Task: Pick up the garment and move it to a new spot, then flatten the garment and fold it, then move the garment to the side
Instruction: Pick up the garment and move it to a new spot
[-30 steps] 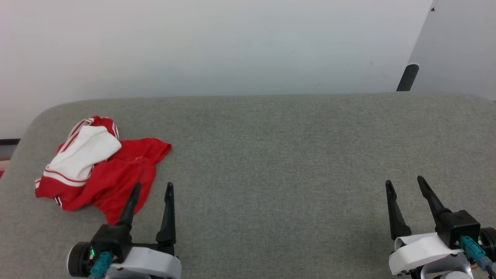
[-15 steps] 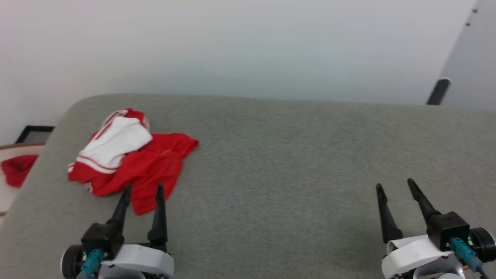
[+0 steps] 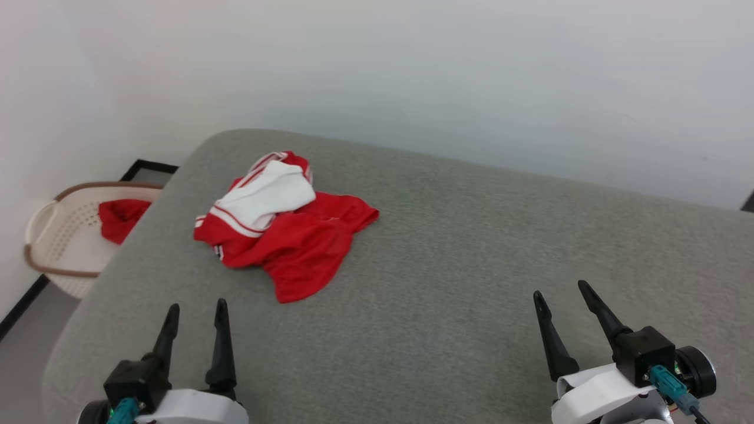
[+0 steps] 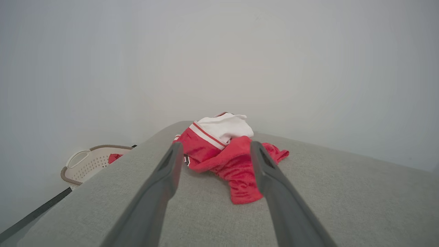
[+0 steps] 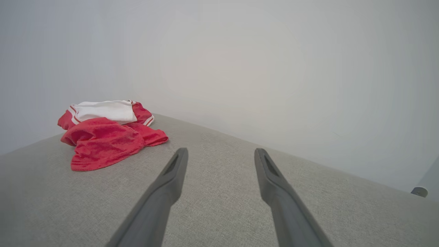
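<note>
Two arms ready: left end effector point(image 3: 197, 304) and right end effector point(image 3: 559, 288) hover empty, fingers spread, poised low over the grey padded surface point(image 3: 447, 265), perhaps a bed.
Garment point(image 3: 288, 235): crumpled red-and-white heap near the surface's far left corner, ahead of the left end effector, untouched, awaiting pickup.

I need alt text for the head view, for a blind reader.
A crumpled red jersey T-shirt with a white sleeve lies on a grey padded surface, beyond the open left gripper. The open right gripper is at lower right; a laundry basket stands at left.
</note>
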